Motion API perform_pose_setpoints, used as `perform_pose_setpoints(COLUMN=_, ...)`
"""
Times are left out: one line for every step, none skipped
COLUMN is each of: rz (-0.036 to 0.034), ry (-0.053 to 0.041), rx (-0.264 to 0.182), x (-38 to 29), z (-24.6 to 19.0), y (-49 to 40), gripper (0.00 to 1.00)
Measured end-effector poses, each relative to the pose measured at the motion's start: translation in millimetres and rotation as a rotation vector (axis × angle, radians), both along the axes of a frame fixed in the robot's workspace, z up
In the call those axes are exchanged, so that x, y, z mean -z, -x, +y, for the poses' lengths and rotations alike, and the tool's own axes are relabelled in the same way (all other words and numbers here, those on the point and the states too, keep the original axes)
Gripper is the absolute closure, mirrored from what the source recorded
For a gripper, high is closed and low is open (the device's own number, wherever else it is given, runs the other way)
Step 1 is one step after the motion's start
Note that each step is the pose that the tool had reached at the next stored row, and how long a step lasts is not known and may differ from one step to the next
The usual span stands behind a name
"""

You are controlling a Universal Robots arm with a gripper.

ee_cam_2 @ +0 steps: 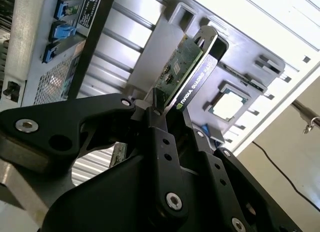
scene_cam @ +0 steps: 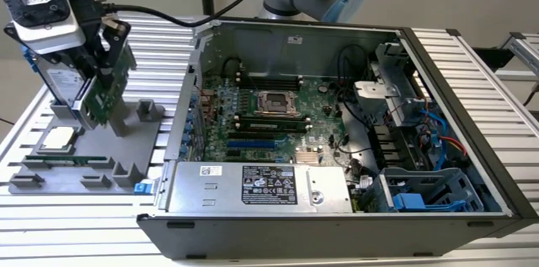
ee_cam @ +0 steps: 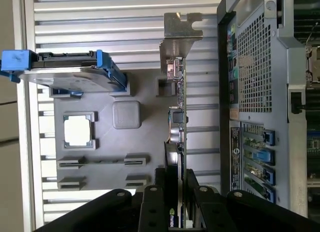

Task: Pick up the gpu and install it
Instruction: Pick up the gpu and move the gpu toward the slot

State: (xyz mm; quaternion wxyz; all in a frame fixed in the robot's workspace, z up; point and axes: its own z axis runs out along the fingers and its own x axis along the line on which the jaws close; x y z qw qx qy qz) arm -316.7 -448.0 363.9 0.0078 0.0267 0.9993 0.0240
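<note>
The gpu (scene_cam: 108,93) is a green card that stands on edge over the grey holder tray (scene_cam: 84,169) at the exterior view's left. My gripper (scene_cam: 105,43) comes down on its upper edge. In the second wrist view my gripper (ee_cam_2: 167,109) is shut on the gpu (ee_cam_2: 192,74), one black finger (ee_cam_2: 160,137) on each face. The first wrist view shows the gpu (ee_cam: 178,104) edge-on with its silver bracket (ee_cam: 177,34) at the far end and my gripper (ee_cam: 175,179) clamped on it. I cannot tell whether the card's lower edge still sits in the tray's slot.
The open computer case (scene_cam: 471,109) lies to the exterior view's right of the tray, with its motherboard (scene_cam: 269,115) exposed. On the tray stand a blue-framed hard drive (scene_cam: 59,84), a processor chip (scene_cam: 57,139) and a thin memory stick (scene_cam: 67,160). The case's rear wall (ee_cam: 255,92) runs close beside the card.
</note>
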Motion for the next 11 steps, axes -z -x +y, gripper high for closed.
perform_pose_setpoints(rz=0.0, ry=0.0, rx=0.0, x=-1.5, z=0.0, y=0.0, gripper=1.0)
perform_pose_setpoints(rz=0.0, ry=0.0, rx=0.0, x=-3.0, z=0.0, y=0.0, gripper=1.0)
perform_pose_setpoints(rz=0.0, ry=0.0, rx=0.0, x=-4.5, z=0.0, y=0.0, gripper=1.0)
perform_pose_setpoints(rz=0.0, ry=0.0, rx=0.0, x=-6.0, z=0.0, y=0.0, gripper=1.0)
perform_pose_setpoints(rz=0.0, ry=0.0, rx=0.0, x=-7.6, z=0.0, y=0.0, gripper=1.0)
perform_pose_setpoints(rz=0.0, ry=0.0, rx=0.0, x=-9.2, z=0.0, y=0.0, gripper=1.0)
perform_pose_setpoints(rz=0.0, ry=0.0, rx=0.0, x=-10.5, z=0.0, y=0.0, gripper=1.0)
perform_pose_setpoints(rz=0.0, ry=0.0001, rx=0.0, x=-11.9, z=0.0, y=0.0, gripper=1.0)
perform_pose_setpoints(rz=0.0, ry=0.0, rx=0.0, x=-13.2, z=0.0, y=0.0, gripper=1.0)
perform_pose_setpoints(rz=0.0, ry=0.0, rx=0.0, x=-14.6, z=0.0, y=0.0, gripper=1.0)
perform_pose_setpoints(rz=0.0, ry=0.0, rx=0.0, x=-15.8, z=0.0, y=0.0, gripper=1.0)
